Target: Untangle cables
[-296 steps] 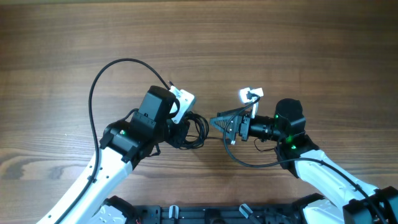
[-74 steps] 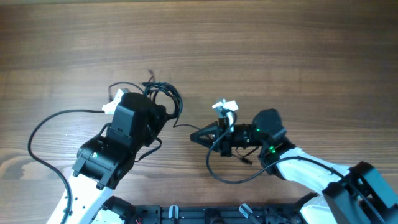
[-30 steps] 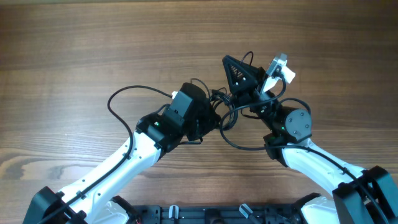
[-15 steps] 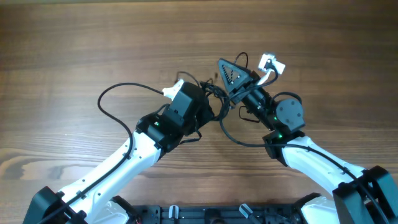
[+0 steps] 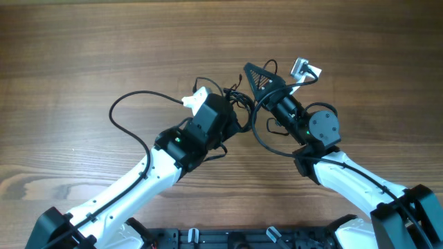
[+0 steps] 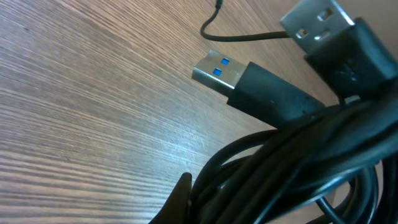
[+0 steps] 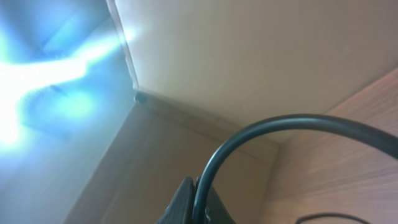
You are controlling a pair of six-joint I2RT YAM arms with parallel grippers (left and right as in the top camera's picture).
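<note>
- Brown wood-grain table [image 5: 83, 55]; the cables [image 5: 235, 102] sit bunched at mid-table, between the two arms.
- USB plug [image 6: 224, 71], blue-tongued, lies diagonally, nose toward the left wrist view's upper left.
- Left gripper [image 6: 181, 200] is pinched tight on the bundle.
- Right gripper [image 7: 189, 202] is shut on nothing.

Wooden table [image 5: 83, 55]; bright blur [image 7: 37, 81], perhaps a window

We see the left arm [image 5: 138, 181] and right arm [image 5: 346, 181] as white tapered links nearest the black base rail [image 5: 208, 238]. Farther from it they become boxy black housings, each with a green light [image 5: 178, 140] and a thick looping black cable [image 5: 111, 116]. Farthest out, the right gripper [image 5: 246, 68] is a black triangle.
</note>
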